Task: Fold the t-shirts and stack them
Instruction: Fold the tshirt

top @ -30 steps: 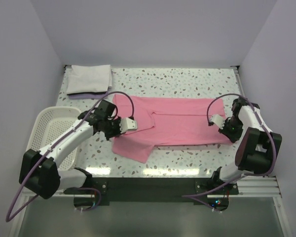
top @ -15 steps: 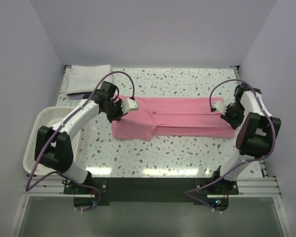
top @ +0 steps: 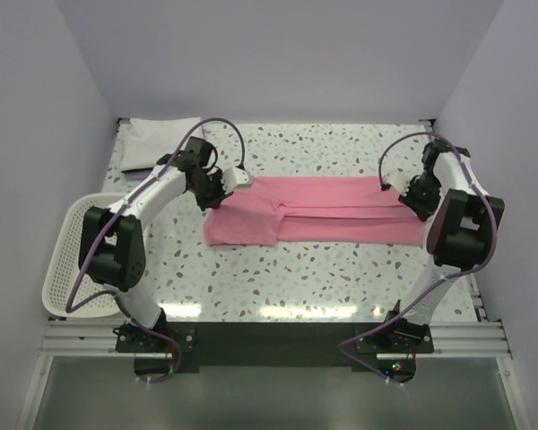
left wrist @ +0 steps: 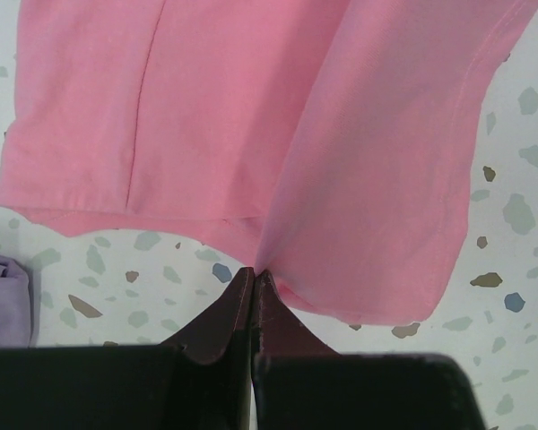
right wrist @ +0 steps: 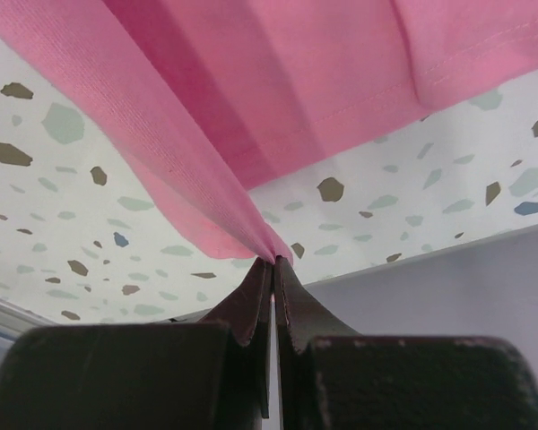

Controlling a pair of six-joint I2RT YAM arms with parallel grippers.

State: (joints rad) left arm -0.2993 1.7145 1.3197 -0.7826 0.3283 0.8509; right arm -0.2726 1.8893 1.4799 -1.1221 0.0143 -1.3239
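Okay, my left gripper (left wrist: 253, 273) is pinched on the left end of the pink t-shirt (top: 327, 213), and my right gripper (right wrist: 273, 262) is clamped on its right end. It's a long folded band across the table (top: 341, 278), with the white t-shirt (top: 161, 141) folded back-left.

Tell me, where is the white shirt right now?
In the top view, the white shirt lies folded in the far left corner of the table, beyond the basket and behind and left of the pink shirt.
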